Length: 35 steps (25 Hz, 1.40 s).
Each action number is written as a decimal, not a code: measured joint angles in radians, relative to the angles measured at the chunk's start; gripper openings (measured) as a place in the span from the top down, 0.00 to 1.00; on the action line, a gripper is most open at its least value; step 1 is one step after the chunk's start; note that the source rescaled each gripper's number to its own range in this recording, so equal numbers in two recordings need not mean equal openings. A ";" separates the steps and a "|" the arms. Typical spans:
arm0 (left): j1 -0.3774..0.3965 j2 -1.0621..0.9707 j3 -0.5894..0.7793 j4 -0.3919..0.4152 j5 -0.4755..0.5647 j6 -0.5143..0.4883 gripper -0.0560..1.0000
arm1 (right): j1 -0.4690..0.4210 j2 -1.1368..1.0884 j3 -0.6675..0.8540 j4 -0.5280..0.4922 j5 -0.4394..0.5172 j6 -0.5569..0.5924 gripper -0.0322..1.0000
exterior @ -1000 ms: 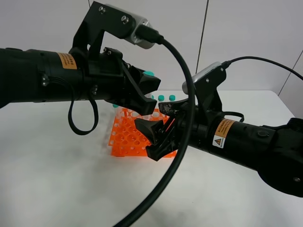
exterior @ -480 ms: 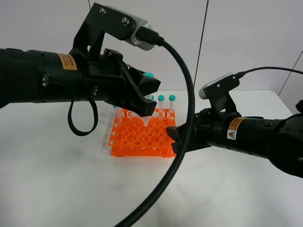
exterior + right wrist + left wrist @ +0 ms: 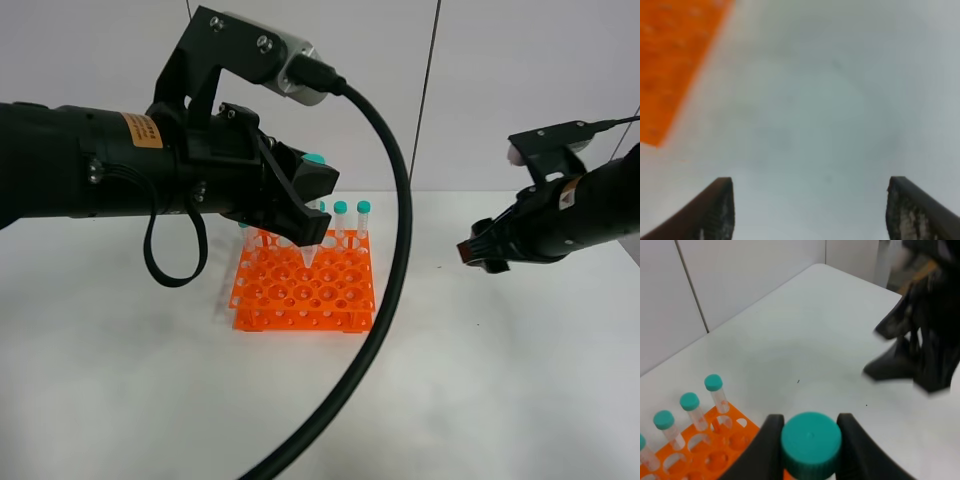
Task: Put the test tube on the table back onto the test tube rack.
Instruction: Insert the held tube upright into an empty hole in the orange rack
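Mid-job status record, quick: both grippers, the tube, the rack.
left gripper: shut on test tube, at its teal cap
test tube: upright, tip down over test tube rack, not seated
right gripper: open, empty, right of the rack, above the table
test tube rack: other capped tubes stand in its back row

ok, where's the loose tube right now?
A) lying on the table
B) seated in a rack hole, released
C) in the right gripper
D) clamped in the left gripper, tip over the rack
D: the left gripper pinches the test tube at its teal cap, pointed tip over the test tube rack; the right gripper is open and empty.
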 joint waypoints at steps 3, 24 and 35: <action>0.000 0.000 0.000 0.000 0.000 0.000 0.95 | -0.074 0.000 -0.079 0.032 0.159 0.000 0.15; 0.000 0.000 0.000 -0.006 0.016 -0.001 0.95 | -0.331 0.037 -0.203 0.278 0.385 -0.150 0.15; 0.000 0.000 0.000 -0.006 -0.003 -0.002 0.95 | -0.331 0.047 -0.374 0.244 0.671 -0.192 0.15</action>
